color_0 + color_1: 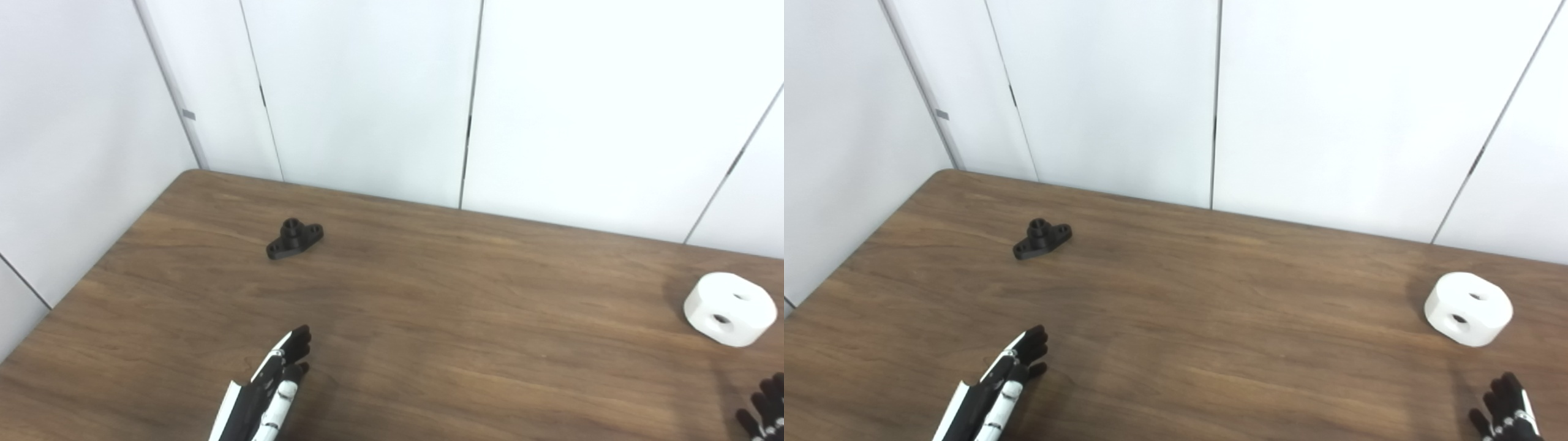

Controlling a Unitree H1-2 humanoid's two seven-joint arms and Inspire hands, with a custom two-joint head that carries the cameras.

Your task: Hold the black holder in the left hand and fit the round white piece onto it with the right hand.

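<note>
we see the black holder [294, 238] lying on the wooden bench [429, 318], the round white piece [730, 309] well to its right, our left hand [269, 386] and right hand [1503, 407] both empty.

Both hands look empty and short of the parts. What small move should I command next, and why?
Probably reach the left hand forward toward the black holder. It lies untouched on the table, farther back than the hand, and must be held before the round white piece goes on.
</note>
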